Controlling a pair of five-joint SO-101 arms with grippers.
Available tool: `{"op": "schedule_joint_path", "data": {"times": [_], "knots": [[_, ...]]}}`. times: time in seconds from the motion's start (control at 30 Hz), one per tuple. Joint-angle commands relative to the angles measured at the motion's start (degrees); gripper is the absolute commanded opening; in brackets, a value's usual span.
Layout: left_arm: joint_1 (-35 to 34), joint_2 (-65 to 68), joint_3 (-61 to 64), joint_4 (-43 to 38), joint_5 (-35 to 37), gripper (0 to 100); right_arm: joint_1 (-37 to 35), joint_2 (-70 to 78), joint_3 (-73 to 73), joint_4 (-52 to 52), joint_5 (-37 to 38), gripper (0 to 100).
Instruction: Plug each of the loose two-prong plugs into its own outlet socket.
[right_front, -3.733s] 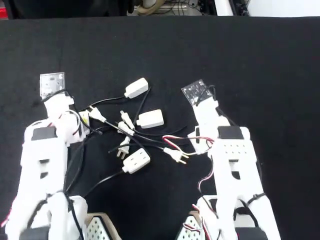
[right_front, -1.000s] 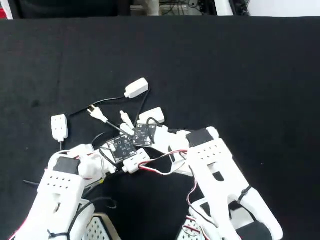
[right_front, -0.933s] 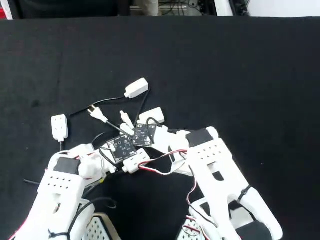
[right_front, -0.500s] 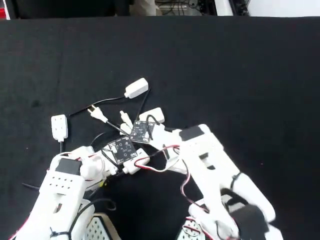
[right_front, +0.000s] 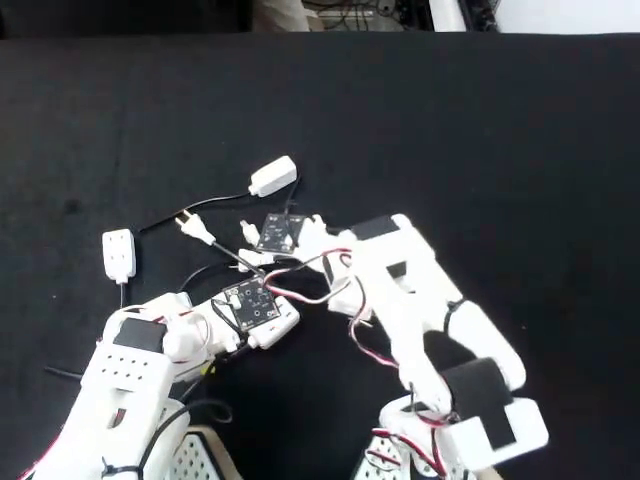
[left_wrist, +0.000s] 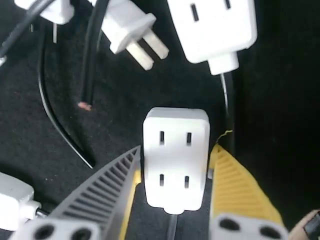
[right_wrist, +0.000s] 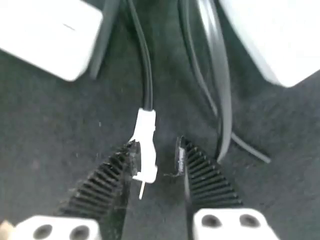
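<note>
Snugly, left end effector (left_wrist: 176, 149) on socket (left_wrist: 176, 162), right (right_wrist: 156, 145) half-open round plug (right_wrist: 146, 134)

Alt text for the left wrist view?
The left pincer clasps a white outlet socket, one finger against each side, slots facing the camera. Beyond it on the black table lie a loose two-prong plug and a second socket.

White plug (right_wrist: 144, 142), white socket (left_wrist: 176, 157), black cords (right_wrist: 146, 75), black table (right_front: 520, 140).
</note>
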Motion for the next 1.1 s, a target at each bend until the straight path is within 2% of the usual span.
{"op": "schedule_joint_path", "data": {"times": [0.0, 0.3, 0.37, 0.57, 0.67, 0.8, 0.9, 1.07], "knots": [[0.7, -0.2, 0.4, -0.1, -0.1, 22, 1.2, 1.4, -2.8, 1.9, 1.2, 12.8], [0.6, -0.2, 0.4, -0.1, -0.1, 22, 1.1, 10.7, -3.2, 2.2, 0.8, 12.8], [0.6, -0.2, 0.5, -0.1, -0.1, 22, 1.1, 12.4, -4.9, 5.5, 0.8, 12.6], [0.6, -0.2, 0.5, 0.0, -0.1, 22, -0.8, 16.2, -5.9, 11.4, 1.0, 2.8], [0.6, -0.2, 0.5, 0.0, -0.1, 22, -1.7, 18.1, -5.9, 12.6, 1.1, 1.3], [0.6, -0.2, 0.5, 0.0, -0.1, 22, -1.6, 18.3, -7.2, 12.5, 0.6, 1.2], [0.6, -0.2, 0.5, 0.0, -0.1, 22, 0.0, 17.9, -10.2, 12.6, -2.7, 1.2], [0.6, -0.2, 0.5, 0.0, 0.4, 22, 2.7, 9.9, -12.9, 12.7, -6.9, 1.2]]}}
